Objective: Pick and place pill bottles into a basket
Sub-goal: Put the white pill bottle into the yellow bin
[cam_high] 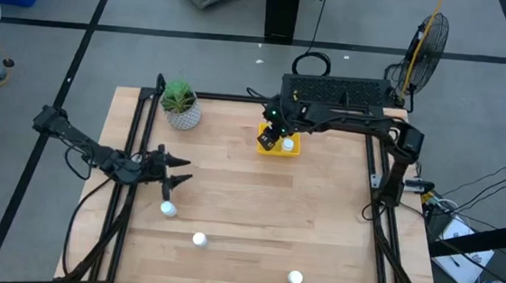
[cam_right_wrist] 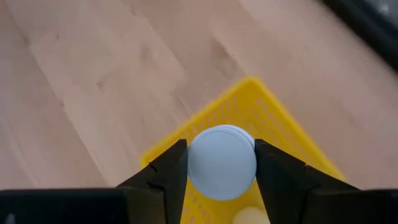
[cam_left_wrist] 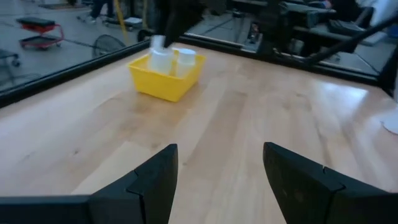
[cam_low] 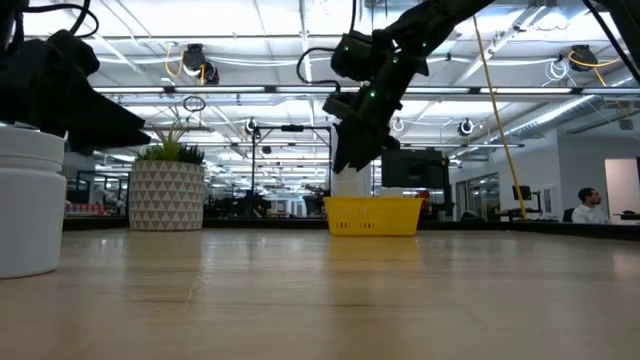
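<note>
My right gripper (cam_high: 273, 134) is shut on a white pill bottle (cam_right_wrist: 222, 162) right over the yellow basket (cam_high: 280, 148), at the end of it toward the table's left. A second bottle (cam_high: 287, 145) stands in the basket. Three more bottles stand on the table near its front: one (cam_high: 168, 209) close to my left gripper, one (cam_high: 198, 239) farther right, and one (cam_high: 295, 277) near the front edge. My left gripper (cam_high: 187, 172) is open and empty above the table's left part, pointing toward the basket (cam_left_wrist: 166, 78). My right gripper pinches the bottle between its two fingers (cam_right_wrist: 168, 177), one on each side of the round body just below the cap (cam_right_wrist: 222, 155). The fingers come from above, pointing down. The bottle is upright and lifted, its lower part (cam_low: 345, 184) at about the basket's rim.
A white patterned pot with a green plant (cam_high: 181, 107) stands at the table's far left. Black frame rails (cam_high: 135, 141) run along the left and right sides. One bottle stands very close to the low camera (cam_low: 30, 200). Bare wood (cam_high: 275, 207) lies between the basket and the loose bottles.
</note>
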Controlling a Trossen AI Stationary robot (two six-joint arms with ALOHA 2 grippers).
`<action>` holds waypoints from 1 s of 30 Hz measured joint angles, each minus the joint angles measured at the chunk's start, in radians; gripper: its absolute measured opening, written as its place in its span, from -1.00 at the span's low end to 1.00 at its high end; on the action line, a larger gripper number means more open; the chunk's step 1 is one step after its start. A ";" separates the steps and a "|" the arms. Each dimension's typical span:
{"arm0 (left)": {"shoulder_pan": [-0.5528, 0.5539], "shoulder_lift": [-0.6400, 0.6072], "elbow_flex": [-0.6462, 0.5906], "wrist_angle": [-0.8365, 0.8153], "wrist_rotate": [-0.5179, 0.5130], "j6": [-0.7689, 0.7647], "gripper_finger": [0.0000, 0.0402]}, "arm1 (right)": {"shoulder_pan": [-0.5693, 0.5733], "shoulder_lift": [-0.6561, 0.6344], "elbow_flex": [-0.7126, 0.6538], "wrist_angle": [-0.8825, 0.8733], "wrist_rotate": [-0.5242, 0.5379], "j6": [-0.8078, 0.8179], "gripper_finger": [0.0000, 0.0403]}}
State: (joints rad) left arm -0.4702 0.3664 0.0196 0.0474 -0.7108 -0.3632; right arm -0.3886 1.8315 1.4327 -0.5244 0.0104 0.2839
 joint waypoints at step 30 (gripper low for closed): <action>0.001 0.000 0.000 -0.004 -0.132 -0.061 0.20 | -0.050 0.074 -0.046 0.049 -0.063 0.010 -0.13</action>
State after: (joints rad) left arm -0.4690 0.3664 0.0196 0.0431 -0.8429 -0.4241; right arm -0.4387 1.9055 1.3865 -0.4758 -0.0528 0.2943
